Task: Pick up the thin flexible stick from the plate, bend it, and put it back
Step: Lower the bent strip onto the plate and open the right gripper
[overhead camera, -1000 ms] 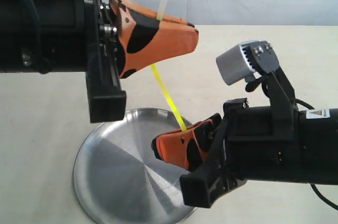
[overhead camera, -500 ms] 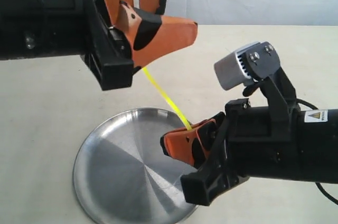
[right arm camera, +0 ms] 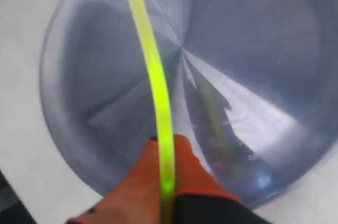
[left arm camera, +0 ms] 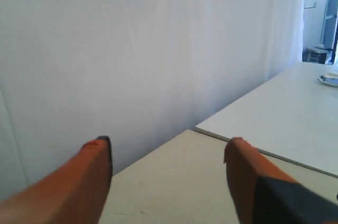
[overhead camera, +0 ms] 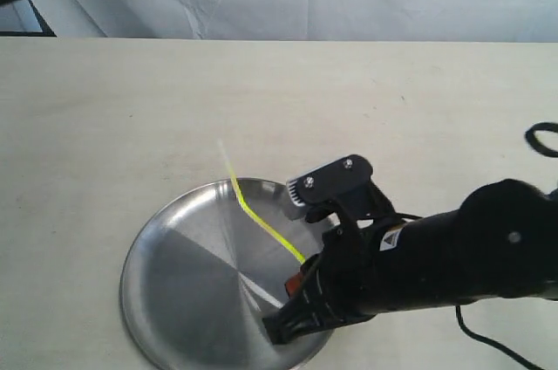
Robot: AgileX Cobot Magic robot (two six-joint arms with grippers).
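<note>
The right jaws, orange-padded, are clamped on the lower end of the thin bright yellow plastic stick, low over the near right part of the round shiny silver metal plate. The stick rises leftward and away, shows a kink partway up, and its pale tip appears to lie beyond the plate's far rim. The bend therefore looks made, and the step in hand is judged to be the return.

To do it well, lower the wrist and tip the stick flatter, drawing it toward the plate's centre so the free tip lands inside the rim. Only then spread the jaws and lift straight up.

The left jaws stand wide and empty, raised well away from the pale surface.
</note>
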